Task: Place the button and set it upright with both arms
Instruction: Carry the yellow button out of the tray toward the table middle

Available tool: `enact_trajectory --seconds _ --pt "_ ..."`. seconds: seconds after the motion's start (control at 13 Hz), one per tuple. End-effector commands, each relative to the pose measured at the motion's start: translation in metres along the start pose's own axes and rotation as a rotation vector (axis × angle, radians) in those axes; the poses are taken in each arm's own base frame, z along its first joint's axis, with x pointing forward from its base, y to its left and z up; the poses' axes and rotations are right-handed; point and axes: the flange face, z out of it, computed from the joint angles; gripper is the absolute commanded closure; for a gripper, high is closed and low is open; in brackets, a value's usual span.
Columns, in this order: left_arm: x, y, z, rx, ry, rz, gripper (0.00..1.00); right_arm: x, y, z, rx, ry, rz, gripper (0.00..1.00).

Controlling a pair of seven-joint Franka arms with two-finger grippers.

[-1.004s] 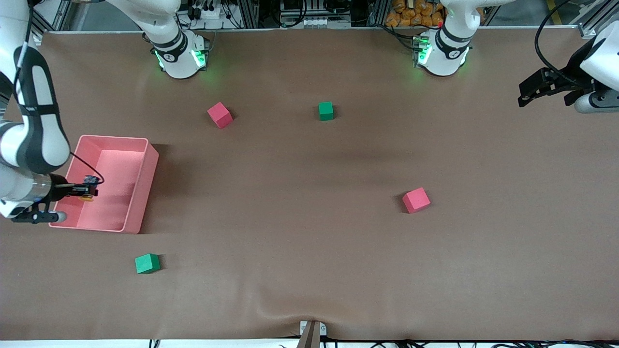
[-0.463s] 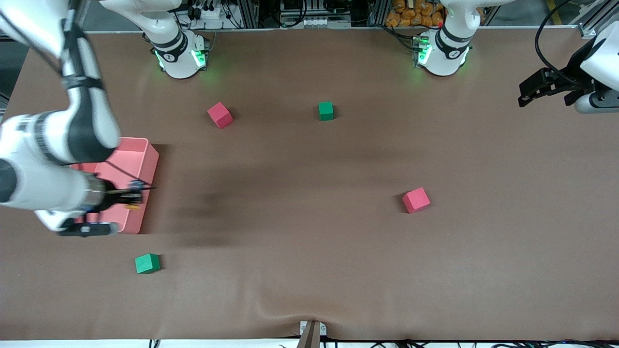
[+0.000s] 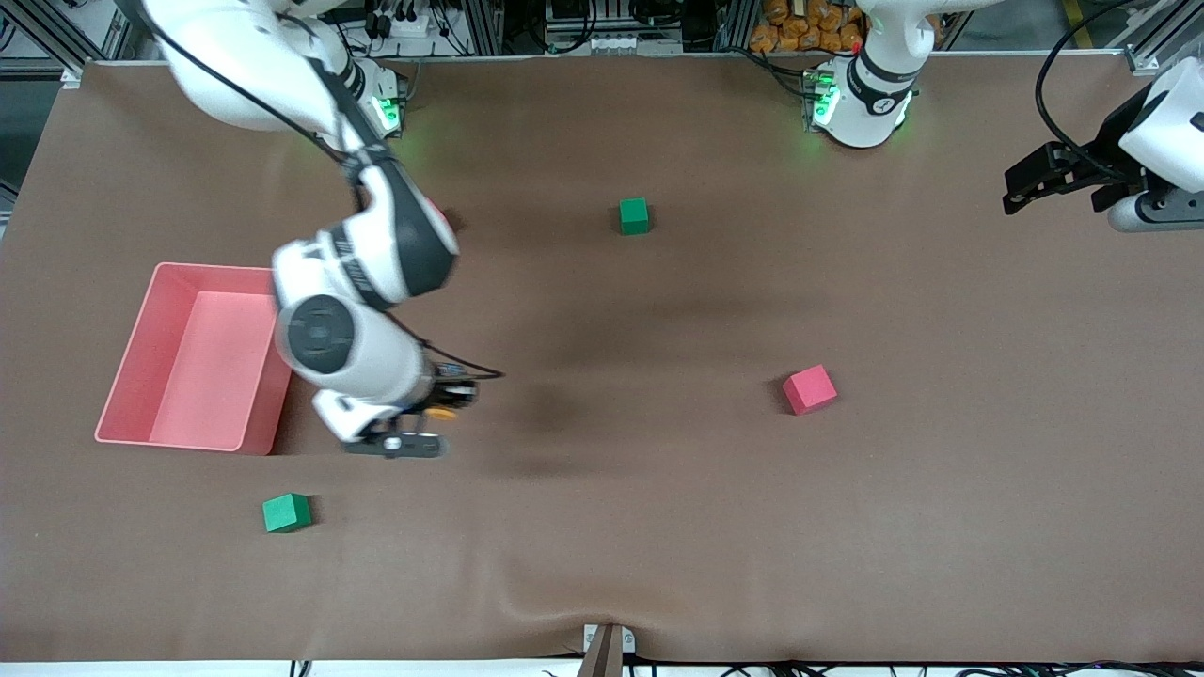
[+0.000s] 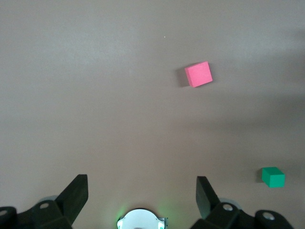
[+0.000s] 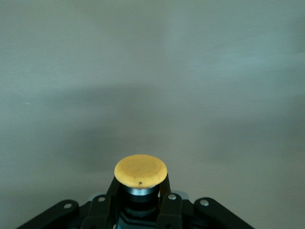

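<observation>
My right gripper (image 3: 450, 402) is shut on the button (image 3: 442, 410) and holds it in the air over bare brown table beside the pink bin (image 3: 141, 376). In the right wrist view the button's round orange cap (image 5: 140, 171) sits between the two black fingers (image 5: 110, 193), with its dark body below it. My left gripper (image 3: 1021, 188) is open and empty, up in the air over the left arm's end of the table. In the left wrist view its jaws stand wide apart over bare table.
A pink cube (image 3: 810, 389) lies toward the left arm's end and a green cube (image 3: 634, 215) mid-table nearer the bases. Another green cube (image 3: 286, 512) lies nearer the camera than the bin. The left wrist view shows the pink cube (image 4: 198, 74) and a green cube (image 4: 273, 177).
My right arm has swung out of the pink bin toward mid-table, carrying the button, and now covers the second pink cube. The left gripper shifted only slightly.
</observation>
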Motion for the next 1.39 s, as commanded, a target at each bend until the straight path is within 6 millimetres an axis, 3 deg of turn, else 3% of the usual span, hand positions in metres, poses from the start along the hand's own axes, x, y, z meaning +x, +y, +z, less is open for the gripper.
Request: enact_trajectory --seconds 0.0,0.23,0.39,0.54,0.77,0.85,0.93,1.16,1.24,1.31 --pt "0.013 0.001 0.012 0.014 -0.015 0.003 0.0 -0.014 -0.063 0.057 0.07 0.014 0.011 1.0" --pt "0.021 -0.003 0.02 0.01 -0.014 -0.001 0.0 -0.055 -0.12 0.106 0.075 0.009 -0.007 1.0" --pt "0.024 -0.001 0.026 0.01 -0.026 -0.001 0.0 -0.082 -0.152 0.129 0.082 0.015 -0.006 1.0" --pt "0.03 -0.001 0.036 0.01 -0.049 0.0 0.0 -0.103 -0.174 0.138 0.085 0.016 -0.031 1.0" --pt "0.035 -0.001 0.048 0.008 -0.075 0.001 0.0 -0.12 -0.189 0.165 0.094 0.041 -0.067 0.96" --pt "0.039 -0.001 0.053 0.007 -0.084 0.004 0.0 -0.123 -0.192 0.17 0.096 0.047 -0.072 0.55" --pt "0.04 0.0 0.056 0.007 -0.091 0.006 0.0 -0.127 -0.196 0.173 0.097 0.057 -0.078 0.01" --pt "0.041 0.001 0.06 0.007 -0.1 0.014 0.0 -0.116 -0.191 0.161 0.105 0.071 -0.062 0.0" --pt "0.042 0.002 0.061 0.007 -0.101 0.015 0.0 -0.111 -0.19 0.141 0.12 0.087 -0.055 0.0" --pt "0.044 0.004 0.064 0.006 -0.107 0.017 0.0 -0.092 -0.174 0.116 0.117 0.094 -0.025 0.0"
